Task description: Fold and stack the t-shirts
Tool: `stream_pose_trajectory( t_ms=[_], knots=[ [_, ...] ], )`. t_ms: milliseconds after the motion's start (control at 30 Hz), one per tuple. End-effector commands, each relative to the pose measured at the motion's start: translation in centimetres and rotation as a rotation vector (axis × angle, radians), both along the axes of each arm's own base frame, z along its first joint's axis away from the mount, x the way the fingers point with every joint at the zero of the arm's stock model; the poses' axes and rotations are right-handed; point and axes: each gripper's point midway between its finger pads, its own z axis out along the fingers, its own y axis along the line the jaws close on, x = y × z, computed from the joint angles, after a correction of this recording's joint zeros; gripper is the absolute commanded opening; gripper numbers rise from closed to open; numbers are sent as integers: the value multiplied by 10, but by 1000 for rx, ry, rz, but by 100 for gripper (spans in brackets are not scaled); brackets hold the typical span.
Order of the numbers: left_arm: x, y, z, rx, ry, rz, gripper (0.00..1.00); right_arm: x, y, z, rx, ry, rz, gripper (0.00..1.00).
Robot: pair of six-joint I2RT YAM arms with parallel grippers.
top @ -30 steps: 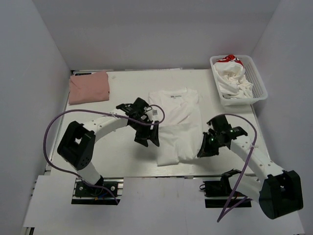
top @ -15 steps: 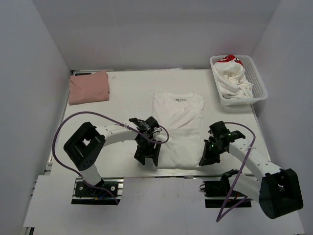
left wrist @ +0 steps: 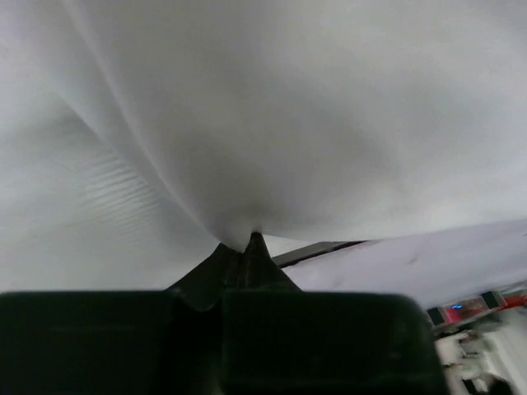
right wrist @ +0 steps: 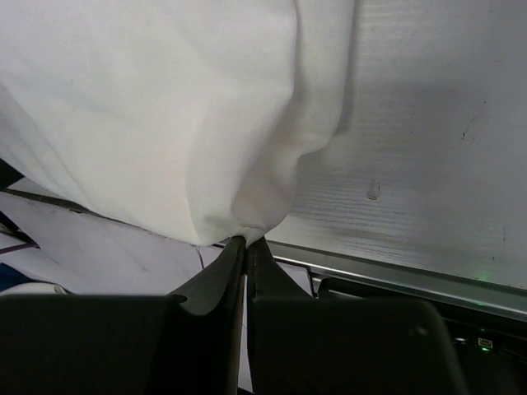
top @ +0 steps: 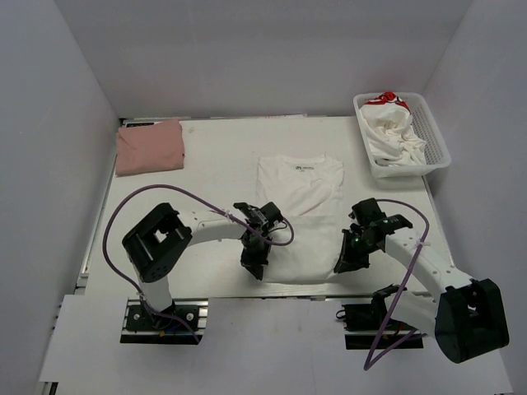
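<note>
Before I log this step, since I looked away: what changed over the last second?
The left tool moved from the left edge of the white shirt to its near left corner and closed on it; the shirt now lies straight. The right tool slid slightly nearer, still pinching the near right corner. Pink shirt and basket unchanged.

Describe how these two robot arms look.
The left arm and right arm are white tubes with black joints. The left gripper and right gripper are black with narrow fingers. A purple cable loops along each arm; a green light glows near the right wrist.
</note>
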Motion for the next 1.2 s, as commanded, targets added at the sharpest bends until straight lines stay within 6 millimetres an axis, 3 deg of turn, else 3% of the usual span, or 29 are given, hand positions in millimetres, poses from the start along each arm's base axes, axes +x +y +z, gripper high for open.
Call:
stream_pose_trajectory(
  t_ms=[0, 100, 200, 233, 300, 367, 400, 433, 500, 633, 667, 700, 867, 1000, 1033, 1067, 1167],
  knots=[
    [11, -8, 9, 2, -78, 23, 0, 16, 4, 11, 12, -60, 3, 0],
    [14, -4, 19, 13, -104, 27, 0, 20, 8, 18, 36, -80, 20, 0],
    [22, -4, 41, -2, -118, 38, 0, 27, 9, 33, 51, -143, 34, 0],
    [28, -10, 57, -37, -145, 26, 0, 35, 11, 43, 53, -187, 33, 0],
    [42, -1, 73, 7, -214, 22, 0, 46, 11, 55, 51, -241, 26, 0],
    [64, -15, 109, -35, -306, 13, 0, 76, 12, 90, 39, -361, 0, 0],
    [73, -11, 119, -17, -339, 32, 0, 84, 11, 93, 26, -367, -16, 0],
    [86, -20, 139, -67, -382, 39, 0, 104, 6, 119, -2, -457, -53, 0],
    [103, -19, 158, -68, -449, 63, 0, 120, 1, 137, -40, -503, -85, 0],
    [138, -1, 166, 21, -512, 140, 0, 158, -6, 169, -88, -637, -114, 0],
    [149, 6, 171, 33, -538, 170, 0, 165, -8, 166, -114, -630, -120, 0],
    [159, 2, 173, 11, -559, 189, 0, 171, -7, 177, -107, -657, -128, 0],
    [217, 14, 193, -11, -653, 343, 0, 203, -4, 187, -97, -709, -149, 0],
    [250, 10, 198, -52, -697, 350, 0, 226, -4, 193, -97, -745, -172, 0],
    [254, 5, 191, -50, -683, 345, 0, 232, -4, 199, -95, -766, -180, 0],
    [264, 6, 198, -60, -704, 353, 0, 237, -7, 204, -91, -772, -197, 0],
    [286, 6, 197, -67, -715, 371, 0, 253, 0, 197, -74, -752, -182, 0]
  ],
)
